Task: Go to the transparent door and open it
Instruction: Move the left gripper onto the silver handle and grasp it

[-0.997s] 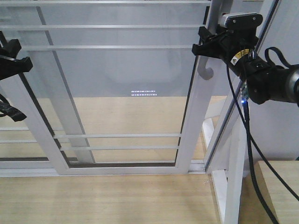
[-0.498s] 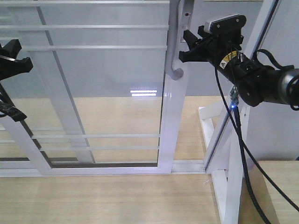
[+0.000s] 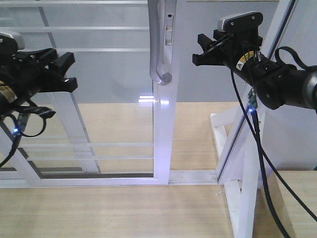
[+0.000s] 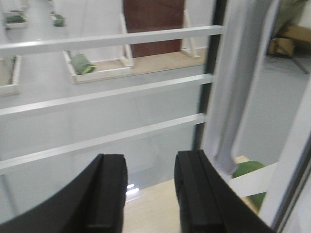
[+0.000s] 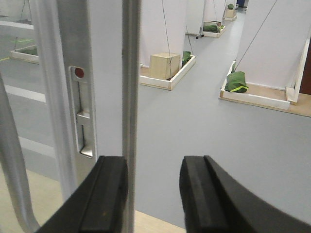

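Fingers (image 5: 106, 196) of the right gripper (image 3: 198, 48) stand apart and empty, just right of the stile of the transparent door (image 3: 165, 129), not touching it. The left gripper (image 3: 69, 71) also gapes empty before the glass. The door stands partly open, its curved grey handle (image 3: 157, 49) mid-view and a gap to its right.

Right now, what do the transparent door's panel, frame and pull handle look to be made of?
Panel: clear glass, probably; floor shows through and a light glints on it. Frame: white, glossy, likely painted metal, though plastic is possible. Pull handle: grey brushed metal by its soft sheen.
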`<state>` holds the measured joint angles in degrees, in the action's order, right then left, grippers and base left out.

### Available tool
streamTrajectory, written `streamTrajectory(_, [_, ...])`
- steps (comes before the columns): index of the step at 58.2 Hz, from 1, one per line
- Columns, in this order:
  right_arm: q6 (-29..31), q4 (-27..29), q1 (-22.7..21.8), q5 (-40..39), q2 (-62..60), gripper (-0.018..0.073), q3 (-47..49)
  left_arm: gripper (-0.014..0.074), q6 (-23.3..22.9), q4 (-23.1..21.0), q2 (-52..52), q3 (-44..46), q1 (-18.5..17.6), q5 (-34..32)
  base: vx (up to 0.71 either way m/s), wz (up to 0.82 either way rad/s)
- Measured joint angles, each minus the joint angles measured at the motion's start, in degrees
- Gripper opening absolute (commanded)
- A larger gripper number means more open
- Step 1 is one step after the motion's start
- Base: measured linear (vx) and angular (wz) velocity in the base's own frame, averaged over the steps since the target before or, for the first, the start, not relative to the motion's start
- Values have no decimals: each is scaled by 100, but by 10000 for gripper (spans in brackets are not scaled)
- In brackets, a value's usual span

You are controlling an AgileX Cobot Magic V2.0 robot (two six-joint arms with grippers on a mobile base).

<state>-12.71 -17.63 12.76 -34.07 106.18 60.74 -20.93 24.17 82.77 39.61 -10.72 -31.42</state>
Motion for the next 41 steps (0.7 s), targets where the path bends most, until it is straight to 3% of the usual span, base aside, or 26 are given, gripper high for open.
streamTrajectory(23, [0, 0, 0, 13, 0, 342, 0, 388, -191, 43, 1849, 1868, -410, -178, 0, 0])
streamTrajectory(41, [20, 0, 0, 53, 0, 342, 0, 388, -191, 43, 2612, 2603, -604, -82, 0, 0])
